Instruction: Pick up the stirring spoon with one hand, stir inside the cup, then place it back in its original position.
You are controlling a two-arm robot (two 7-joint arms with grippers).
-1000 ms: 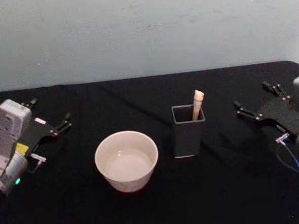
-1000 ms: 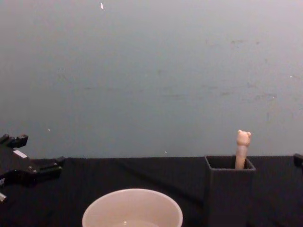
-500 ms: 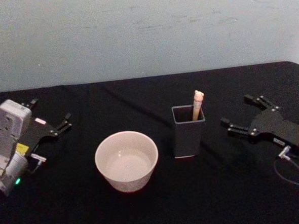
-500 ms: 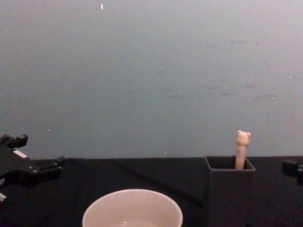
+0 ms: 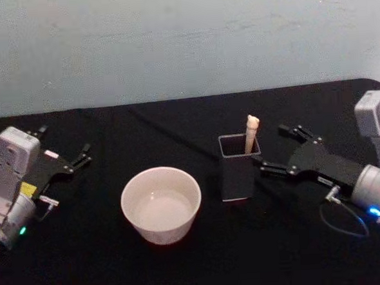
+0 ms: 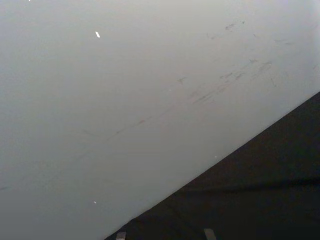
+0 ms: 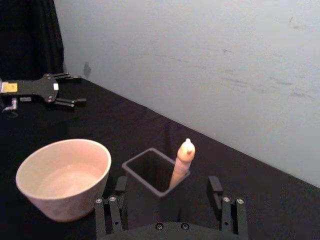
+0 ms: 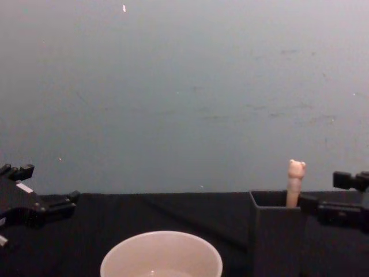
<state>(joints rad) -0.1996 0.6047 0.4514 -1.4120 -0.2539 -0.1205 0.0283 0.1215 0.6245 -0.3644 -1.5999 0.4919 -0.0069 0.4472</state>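
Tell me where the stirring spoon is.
In the head view, the stirring spoon stands in the dark grey holder, right of the cup, with the open right gripper just to its right.

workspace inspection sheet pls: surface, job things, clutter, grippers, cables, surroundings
surface: table under black cloth
spoon: upright in the dark holder, bear head above the rim
cup: upright, left of the holder, apart from it
clutter: nothing seen
left gripper: open, idle at the table's left side
right gripper: open, just right of the holder, holding nothing
cables: thin loop at the right wrist
surroundings: plain pale wall behind
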